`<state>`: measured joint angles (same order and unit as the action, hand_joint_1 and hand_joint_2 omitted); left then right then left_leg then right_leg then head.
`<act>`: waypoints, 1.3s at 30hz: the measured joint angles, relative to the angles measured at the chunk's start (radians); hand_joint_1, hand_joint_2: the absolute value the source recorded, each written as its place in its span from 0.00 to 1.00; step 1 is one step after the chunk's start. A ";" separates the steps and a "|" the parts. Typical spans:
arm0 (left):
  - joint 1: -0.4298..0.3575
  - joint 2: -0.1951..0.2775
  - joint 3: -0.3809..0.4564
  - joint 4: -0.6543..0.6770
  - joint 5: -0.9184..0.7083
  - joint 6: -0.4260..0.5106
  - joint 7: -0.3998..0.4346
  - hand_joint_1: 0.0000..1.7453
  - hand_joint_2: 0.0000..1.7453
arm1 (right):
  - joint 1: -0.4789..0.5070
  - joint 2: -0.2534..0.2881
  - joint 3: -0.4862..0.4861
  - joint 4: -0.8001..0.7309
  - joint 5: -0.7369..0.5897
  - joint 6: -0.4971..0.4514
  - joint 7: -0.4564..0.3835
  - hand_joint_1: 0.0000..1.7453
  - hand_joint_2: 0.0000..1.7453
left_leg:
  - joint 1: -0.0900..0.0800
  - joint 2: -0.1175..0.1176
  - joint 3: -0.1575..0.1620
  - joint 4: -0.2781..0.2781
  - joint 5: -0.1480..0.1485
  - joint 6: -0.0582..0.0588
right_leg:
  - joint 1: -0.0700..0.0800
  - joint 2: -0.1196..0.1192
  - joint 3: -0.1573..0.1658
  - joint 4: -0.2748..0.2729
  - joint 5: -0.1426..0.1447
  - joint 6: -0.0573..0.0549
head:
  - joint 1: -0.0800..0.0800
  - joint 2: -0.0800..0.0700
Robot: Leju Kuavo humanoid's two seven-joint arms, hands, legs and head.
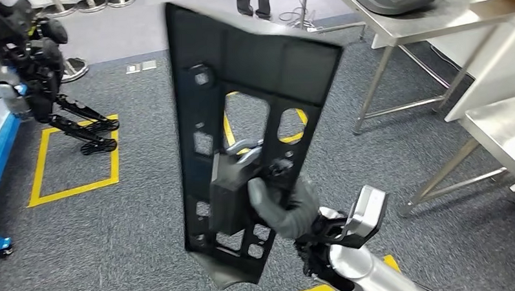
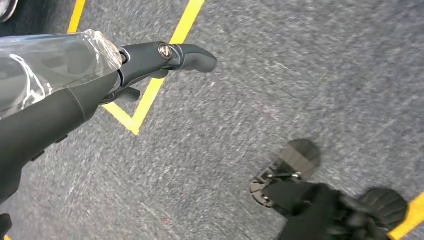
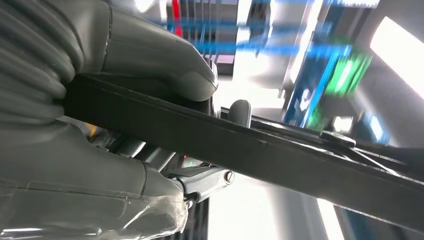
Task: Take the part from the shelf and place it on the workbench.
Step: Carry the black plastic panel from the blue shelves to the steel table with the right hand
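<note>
In the head view, the right hand [image 1: 279, 206], entering from the lower right of the frame, grips a tall black panel part [image 1: 241, 114] low down, fingers wrapped around its edge. The part stands nearly upright at the centre of the frame, above grey carpet. A steel workbench [image 1: 500, 121] sits at the right edge. The left hand [image 2: 150, 60] holds nothing and hangs over the floor, one finger extended. Held so low, the top-heavy part could pivot or slip, or strike the bench legs.
</note>
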<state>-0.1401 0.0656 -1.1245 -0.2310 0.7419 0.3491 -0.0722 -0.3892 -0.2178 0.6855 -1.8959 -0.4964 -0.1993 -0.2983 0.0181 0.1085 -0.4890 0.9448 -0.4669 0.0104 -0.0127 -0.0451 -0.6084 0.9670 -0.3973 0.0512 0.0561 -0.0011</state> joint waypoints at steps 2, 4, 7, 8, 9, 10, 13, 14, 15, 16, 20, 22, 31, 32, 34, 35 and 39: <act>-0.013 -0.010 -0.002 0.000 -0.006 0.001 0.005 0.00 1.00 | 0.014 -0.023 -0.024 -0.011 -0.009 -0.009 0.004 1.00 1.00 | 0.006 -0.019 -0.007 0.023 -0.021 -0.008 | -0.001 0.021 -0.001 -0.002 0.002 -0.014 | 0.000 0.000; -0.019 -0.017 -0.002 -0.001 -0.005 0.000 0.007 0.00 1.00 | 0.024 -0.039 -0.043 -0.020 -0.014 -0.014 0.011 1.00 1.00 | 0.009 -0.067 -0.057 0.134 -0.082 -0.007 | -0.003 0.045 -0.001 -0.003 0.004 -0.027 | 0.000 0.000; -0.011 -0.022 -0.003 -0.001 -0.001 -0.001 0.007 0.00 1.00 | 0.041 -0.056 -0.060 -0.028 -0.014 -0.020 0.026 1.00 1.00 | 0.004 -0.097 -0.156 0.325 -0.144 -0.001 | 0.003 0.092 -0.001 -0.003 0.005 -0.033 | -0.001 0.000; -0.007 -0.023 -0.003 -0.001 0.000 -0.002 0.007 0.00 1.00 | 0.047 -0.061 -0.064 -0.029 -0.012 -0.022 0.031 1.00 1.00 | 0.002 -0.100 -0.162 0.321 -0.127 0.002 | 0.005 0.109 0.000 -0.002 0.005 -0.033 | -0.001 0.000; -0.004 -0.023 -0.003 -0.001 0.002 -0.002 0.007 0.00 1.00 | 0.050 -0.065 -0.068 -0.032 -0.010 -0.023 0.034 1.00 1.00 | 0.001 -0.106 -0.147 0.273 -0.093 0.007 | 0.005 0.126 0.001 -0.002 0.005 -0.032 | -0.001 0.000; -0.001 -0.023 -0.003 -0.001 0.003 -0.003 0.007 0.00 1.00 | 0.052 -0.069 -0.071 -0.035 -0.007 -0.024 0.036 1.00 1.00 | 0.001 -0.123 -0.119 0.197 -0.049 0.012 | 0.005 0.141 0.002 -0.002 0.005 -0.032 | -0.001 0.000; 0.007 -0.023 -0.003 -0.001 0.009 -0.007 0.012 0.00 1.00 | 0.058 -0.078 -0.078 -0.045 0.000 -0.027 0.040 1.00 1.00 | 0.002 -0.187 -0.057 0.036 0.017 0.020 | 0.007 0.178 -0.001 0.001 0.007 -0.022 | -0.001 0.000; 0.010 -0.023 -0.003 -0.001 0.011 -0.009 0.014 0.00 1.00 | 0.061 -0.081 -0.080 -0.048 0.003 -0.029 0.042 1.00 1.00 | 0.000 -0.188 -0.053 0.029 0.016 0.022 | 0.006 0.189 -0.004 0.000 0.009 -0.016 | 0.000 0.000; 0.013 -0.024 -0.003 -0.001 0.013 -0.012 0.017 0.00 1.00 | 0.065 -0.085 -0.083 -0.052 0.005 -0.030 0.043 1.00 1.00 | -0.002 -0.177 -0.051 0.027 0.019 0.026 | 0.003 0.199 -0.007 -0.003 0.012 -0.010 | 0.000 0.000; 0.014 -0.025 -0.003 -0.001 0.014 -0.014 0.018 0.00 1.00 | 0.069 -0.090 -0.086 -0.057 0.007 -0.031 0.044 1.00 1.00 | -0.003 -0.166 -0.049 0.024 0.022 0.032 | 0.001 0.197 -0.009 -0.001 0.011 -0.004 | 0.000 0.000; 0.021 -0.023 -0.004 0.000 0.015 -0.015 0.016 0.00 1.00 | 0.072 -0.100 -0.091 -0.070 0.014 -0.034 0.047 1.00 1.00 | -0.003 -0.115 -0.043 0.015 0.029 0.052 | 0.005 0.080 -0.090 0.173 -0.083 0.011 | 0.006 0.000; 0.025 -0.023 -0.004 0.000 0.015 -0.014 0.010 0.00 1.00 | 0.075 -0.102 -0.090 -0.071 0.015 -0.034 0.048 1.00 1.00 | -0.006 -0.085 -0.044 0.015 0.028 0.053 | 0.002 0.059 -0.149 0.295 -0.127 0.016 | 0.006 0.000; 0.003 -0.027 -0.004 0.000 0.013 -0.005 -0.017 0.00 1.00 | 0.072 -0.109 -0.091 -0.087 0.016 -0.034 0.048 1.00 1.00 | -0.014 0.001 -0.027 0.016 0.008 0.020 | 0.015 0.003 0.017 -0.003 -0.012 -0.013 | 0.004 0.000; -0.003 -0.028 -0.004 0.000 0.013 -0.002 -0.019 0.00 1.00 | 0.071 -0.111 -0.092 -0.090 0.016 -0.034 0.047 1.00 1.00 | -0.011 -0.010 -0.030 0.027 -0.001 0.015 | 0.013 0.013 0.017 -0.006 -0.009 -0.020 | 0.004 0.000; -0.011 -0.030 -0.004 0.000 0.014 0.001 -0.020 0.00 1.00 | 0.066 -0.113 -0.093 -0.095 0.016 -0.034 0.047 1.00 1.00 | -0.006 -0.058 -0.064 0.108 -0.048 0.007 | 0.007 0.034 0.019 -0.010 -0.004 -0.032 | 0.003 0.000; -0.011 -0.031 -0.004 0.000 0.014 0.001 -0.020 0.00 1.00 | 0.063 -0.113 -0.094 -0.097 0.016 -0.034 0.046 1.00 1.00 | -0.005 -0.081 -0.096 0.178 -0.082 0.005 | 0.007 0.046 0.018 -0.010 -0.003 -0.035 | 0.002 0.000; -0.007 -0.032 -0.004 0.000 0.015 0.000 -0.014 0.00 1.00 | 0.062 -0.115 -0.094 -0.097 0.015 -0.034 0.048 1.00 1.00 | -0.004 -0.101 -0.168 0.307 -0.103 0.002 | 0.009 0.105 0.018 -0.009 -0.001 -0.037 | 0.002 0.000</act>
<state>-0.1474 0.0336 -1.1280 -0.2312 0.7572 0.3495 -0.0863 -0.3269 -0.3327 0.5917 -1.9928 -0.4817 -0.2336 -0.2499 0.0138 0.0079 -0.6573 1.2515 -0.5701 0.0126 -0.0040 0.0599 -0.5900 0.9582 -0.3984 0.0146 0.0579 -0.0011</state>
